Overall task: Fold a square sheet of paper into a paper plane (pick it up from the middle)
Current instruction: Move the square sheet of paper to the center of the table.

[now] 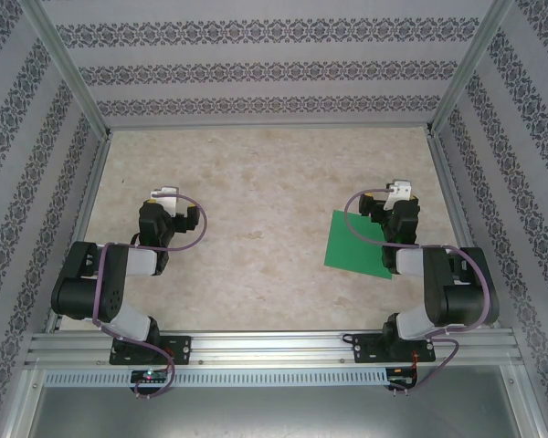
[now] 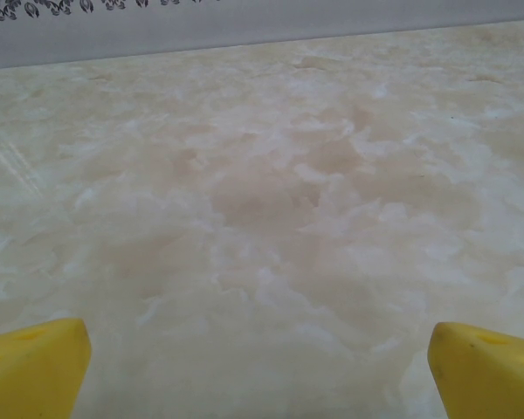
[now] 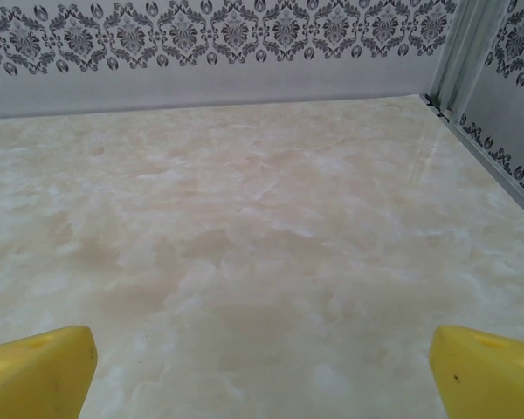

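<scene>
The square sheet of paper point(image 1: 354, 245) is bright green and lies flat on the marbled table, right of centre. Its right edge is hidden under my right arm. My right gripper point(image 1: 402, 189) sits just past the sheet's far right corner, pointing away from it. In the right wrist view, the right gripper point(image 3: 262, 375) is open, its yellow fingertips point(image 3: 35, 371) far apart over bare table. My left gripper point(image 1: 163, 193) is on the left side, far from the sheet. The left gripper point(image 2: 262, 375) is open too, with nothing between its fingertips point(image 2: 33, 367). The paper plane is out of view.
Patterned walls point(image 1: 256, 64) close in the table on three sides, with aluminium posts point(image 3: 454, 52) at the far corners. A metal rail point(image 1: 274, 345) carrying both arm bases runs along the near edge. Bare table point(image 1: 256, 201) lies between the two arms.
</scene>
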Controlling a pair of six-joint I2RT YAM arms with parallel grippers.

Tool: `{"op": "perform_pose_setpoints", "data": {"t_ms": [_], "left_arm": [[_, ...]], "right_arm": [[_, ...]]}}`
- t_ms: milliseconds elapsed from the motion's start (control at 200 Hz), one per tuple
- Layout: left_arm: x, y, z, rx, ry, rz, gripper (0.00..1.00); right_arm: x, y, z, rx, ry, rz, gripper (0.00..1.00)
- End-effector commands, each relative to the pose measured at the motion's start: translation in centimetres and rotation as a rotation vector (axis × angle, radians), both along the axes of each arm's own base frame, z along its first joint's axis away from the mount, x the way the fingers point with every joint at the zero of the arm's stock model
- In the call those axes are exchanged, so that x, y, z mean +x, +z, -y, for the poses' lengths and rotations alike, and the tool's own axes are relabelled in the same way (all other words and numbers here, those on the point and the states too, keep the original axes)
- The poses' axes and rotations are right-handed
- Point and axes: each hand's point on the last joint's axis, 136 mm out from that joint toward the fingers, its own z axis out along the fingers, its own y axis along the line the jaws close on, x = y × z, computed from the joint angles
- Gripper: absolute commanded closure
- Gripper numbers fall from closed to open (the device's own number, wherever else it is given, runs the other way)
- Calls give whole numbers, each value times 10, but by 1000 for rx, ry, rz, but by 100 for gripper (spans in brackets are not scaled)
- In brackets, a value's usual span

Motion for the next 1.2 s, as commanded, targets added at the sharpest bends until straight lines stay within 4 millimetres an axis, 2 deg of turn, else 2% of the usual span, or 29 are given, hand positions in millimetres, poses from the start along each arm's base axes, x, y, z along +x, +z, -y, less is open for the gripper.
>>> {"op": "perform_pose_setpoints", "data": {"t_ms": [0, 110, 195, 240, 265, 325, 395, 440, 485, 560, 619, 644, 709, 834, 934, 1004, 1194], "left_arm": [[10, 15, -3, 6, -1, 60, 0], [10, 20, -2, 5, -6, 65, 0], [9, 42, -11, -8, 51, 28, 0], [5, 55, -16, -20, 83, 26, 0], [2, 62, -17, -31, 93, 46, 0], [-5, 78, -25, -70, 150, 77, 0], [-9, 86, -27, -93, 175, 33, 0], [-10, 89, -27, -117, 188, 3, 0], [-11, 95, -29, -154, 214, -7, 0], [-15, 103, -37, -255, 298, 12, 0], [-18, 106, -43, -356, 356, 30, 0], [-18, 106, -43, -406, 362, 34, 0], [-11, 105, -26, -514, 282, 9, 0], [7, 90, 27, -635, 90, -211, 0], [7, 83, 68, -571, -6, -284, 0], [2, 82, 93, -500, -59, -299, 0], [-11, 65, 122, -461, -91, -344, 0]], "right_arm": [[7, 11, 2, 14, 6, 42, 2], [7, 14, 3, 0, -16, 37, 2], [5, 20, -2, -39, -24, 44, 2], [4, 32, 3, -48, -68, 52, 2], [2, 30, 7, -50, -104, -10, 2], [5, 41, 13, -19, -151, -158, 2], [7, 57, 4, 7, -116, -233, 2], [5, 67, 2, 65, -139, -253, 2], [1, 73, 1, 197, -196, -280, 2], [-6, 68, -20, 338, -131, -400, 2], [-12, 54, -37, 452, -97, -501, 2], [-14, 49, -50, 502, -43, -535, 2], [-20, 36, -78, 589, 37, -619, 2], [-33, 8, -100, 509, 10, -705, 2], [-44, -8, -105, 407, -54, -786, 2], [-50, -11, -103, 320, -105, -814, 3], [-60, -27, -110, 319, -144, -851, 4]]}}
